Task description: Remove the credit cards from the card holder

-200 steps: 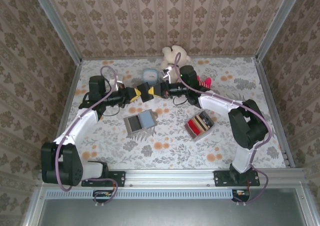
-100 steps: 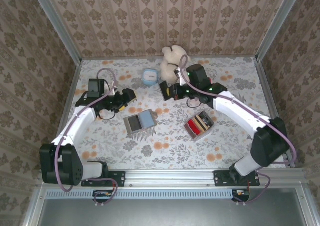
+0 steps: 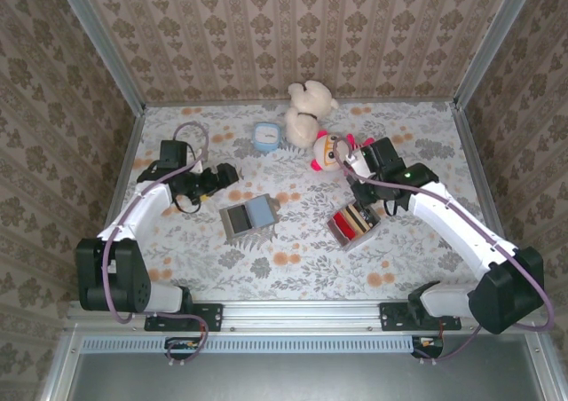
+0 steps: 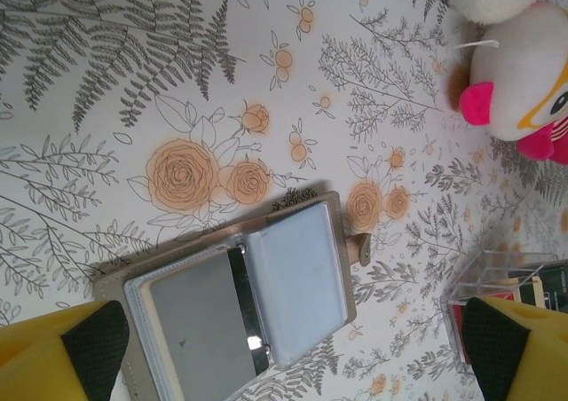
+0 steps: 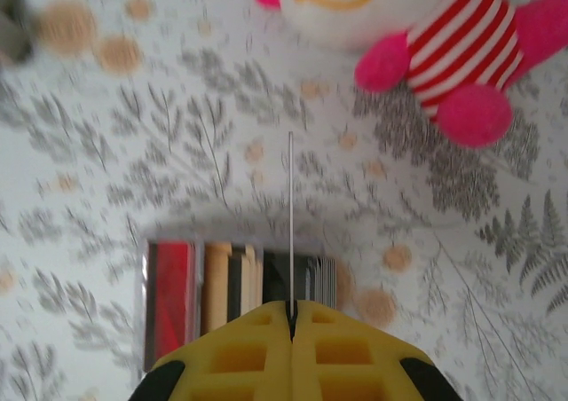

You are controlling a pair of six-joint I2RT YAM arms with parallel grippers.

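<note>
we reckon what matters here is where the holder (image 3: 248, 216) sits relative to the two arms. it lies flat and open on the table, near the left gripper (image 3: 227, 174) and a bit toward the near-right of it in the top view. the right gripper (image 5: 291, 305) is well apart from it, off to the right.

the left gripper is spread wide with nothing in it. in its wrist view the two yellow tips sit at the bottom corners and the holder lies between them. the blue card (image 4: 297, 286) is in the right-hand panel, the one farther from the left arm's base, and the other panel looks plain grey.

the holder's long axis runs lower left to upper right in that view, roughly along the line between the fingers. so our guess is the wrist needs to come down at the blue card's free edge, maybe with a turn, and not straddle the whole wallet.

the right gripper is pressed together on the other card (image 5: 290, 224), which we see edge-on as a thin line, so we can't tell its colour. it hangs over the tray (image 3: 337, 234), with the striped plush (image 5: 444, 28) beyond it. that hand is busy and farther off, so the left arm looks like the one for the blue card.
</note>
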